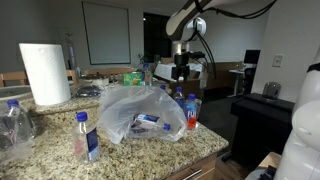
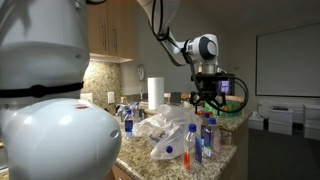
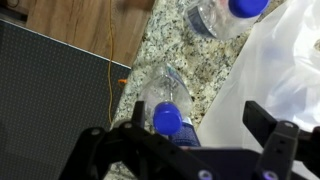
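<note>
The hand (image 2: 207, 98) is shown pointing straight down from a bent wrist, with the arm (image 2: 165, 35) arching in from above. Its fingers are spread fully apart and nothing is held. Directly beneath it, a blue-capped water bottle (image 3: 167, 118) is seen upright on the granite worktop (image 3: 170, 50), just beside a clear plastic bag (image 3: 275, 70). A second bottle (image 3: 225, 15) stands farther off.

White arm (image 2: 172, 38): rounded segments, dark joint rings. Black cable (image 1: 245, 10) runs along it. Black gripper (image 2: 207, 100) with two blocky fingers (image 3: 275, 135).
</note>
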Available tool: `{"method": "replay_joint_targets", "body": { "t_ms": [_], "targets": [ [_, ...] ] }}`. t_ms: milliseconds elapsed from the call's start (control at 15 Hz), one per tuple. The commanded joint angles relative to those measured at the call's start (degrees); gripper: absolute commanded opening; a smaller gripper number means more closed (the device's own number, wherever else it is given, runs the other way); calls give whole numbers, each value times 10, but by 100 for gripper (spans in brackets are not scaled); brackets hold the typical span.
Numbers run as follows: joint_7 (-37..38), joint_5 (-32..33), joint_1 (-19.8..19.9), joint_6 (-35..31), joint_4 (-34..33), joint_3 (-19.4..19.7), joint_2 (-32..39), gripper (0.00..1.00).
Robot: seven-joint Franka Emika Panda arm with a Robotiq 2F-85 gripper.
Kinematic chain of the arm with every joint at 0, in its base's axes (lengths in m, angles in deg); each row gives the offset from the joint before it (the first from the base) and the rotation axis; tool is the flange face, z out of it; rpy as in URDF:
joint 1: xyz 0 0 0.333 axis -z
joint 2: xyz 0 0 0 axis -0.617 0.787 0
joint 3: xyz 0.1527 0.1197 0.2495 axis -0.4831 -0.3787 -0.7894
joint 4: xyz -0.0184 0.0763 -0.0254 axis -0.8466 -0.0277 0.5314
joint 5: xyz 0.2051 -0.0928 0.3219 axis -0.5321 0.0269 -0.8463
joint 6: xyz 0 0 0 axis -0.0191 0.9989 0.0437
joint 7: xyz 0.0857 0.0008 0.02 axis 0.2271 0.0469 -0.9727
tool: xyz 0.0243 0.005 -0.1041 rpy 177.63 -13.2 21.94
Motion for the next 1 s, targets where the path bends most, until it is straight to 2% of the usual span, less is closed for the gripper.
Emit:
{"method": "replay_joint_targets", "body": {
  "t_ms": [0,133,267,333,467,533,933],
  "targets": [
    [6,16,18,-9,-14,-14,25,100],
    [18,25,22,-23,-13,-14,33,100],
    [18,13,28,-38,-12,-13,41,94],
    [16,7,31,-47,-12,-13,45,94],
    [17,0,36,-63,-14,-14,54,81],
    [17,-6,37,-71,-15,-15,58,67],
    [21,-4,34,-91,-13,-26,58,27]
  ]
}}
